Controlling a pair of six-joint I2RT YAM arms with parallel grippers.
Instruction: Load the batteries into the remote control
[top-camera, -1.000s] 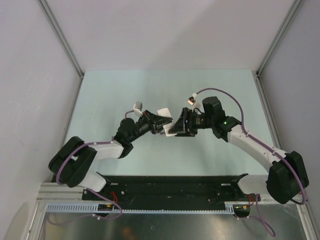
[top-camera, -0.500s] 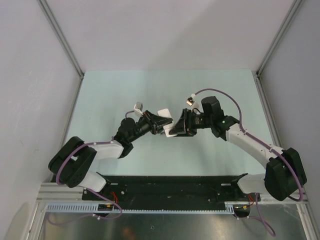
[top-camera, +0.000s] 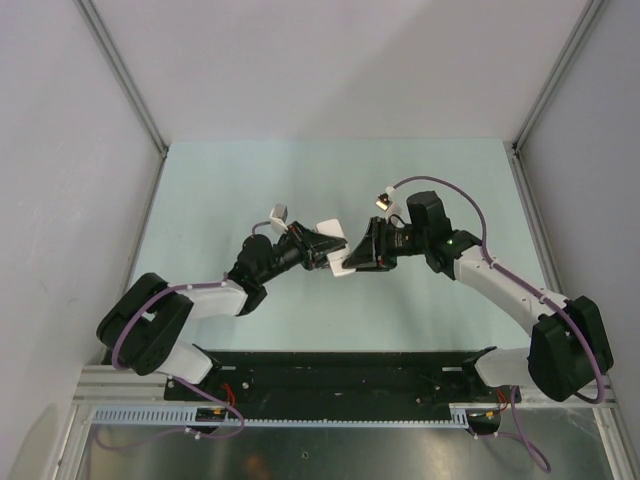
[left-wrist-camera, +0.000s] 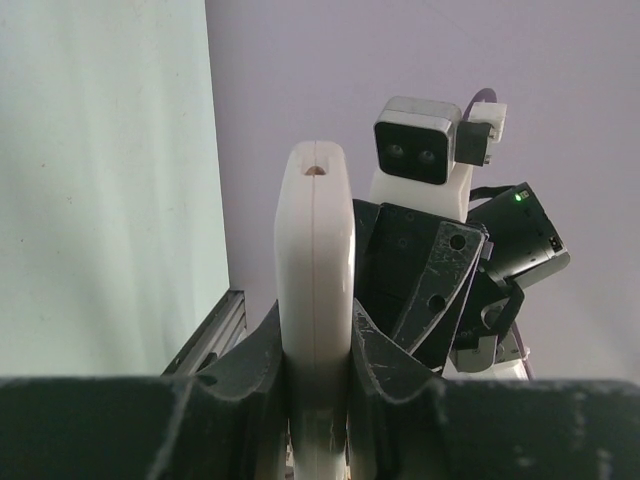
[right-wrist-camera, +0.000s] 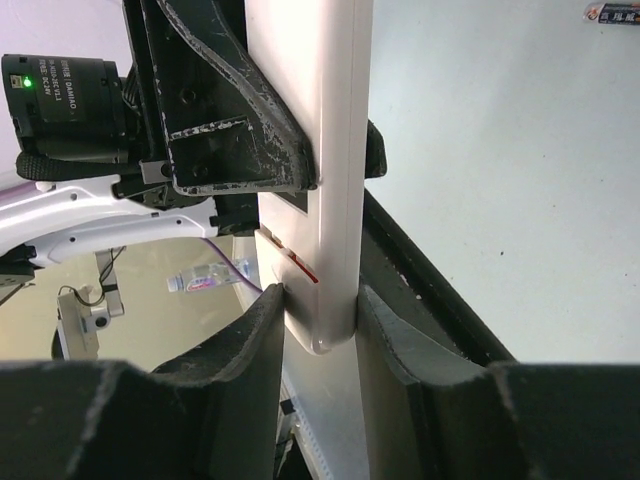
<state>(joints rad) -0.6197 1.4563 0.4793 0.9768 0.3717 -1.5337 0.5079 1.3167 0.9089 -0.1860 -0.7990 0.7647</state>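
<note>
The white remote control (top-camera: 336, 263) is held in the air over the middle of the table, between the two arms. My left gripper (top-camera: 322, 249) is shut on one end of it; the bar (left-wrist-camera: 314, 250) stands edge-on between the pads (left-wrist-camera: 314, 335). My right gripper (right-wrist-camera: 318, 300) clasps the other end (right-wrist-camera: 322, 150), with a finger touching each flat side. On the side facing the right wrist's left finger (right-wrist-camera: 262, 330), a raised white panel shows a thin red line (right-wrist-camera: 305, 271). A battery is in view on the table.
The pale green tabletop (top-camera: 230, 190) is fenced by white walls with aluminium posts (top-camera: 125, 85). A black base rail (top-camera: 330, 375) runs along the near edge. The right wrist's camera (left-wrist-camera: 424, 140) faces the left one at close range.
The right gripper's jaws have narrowed until they touch the remote's end, and the right wrist has shifted slightly. The left gripper and the remote have stayed in place.
</note>
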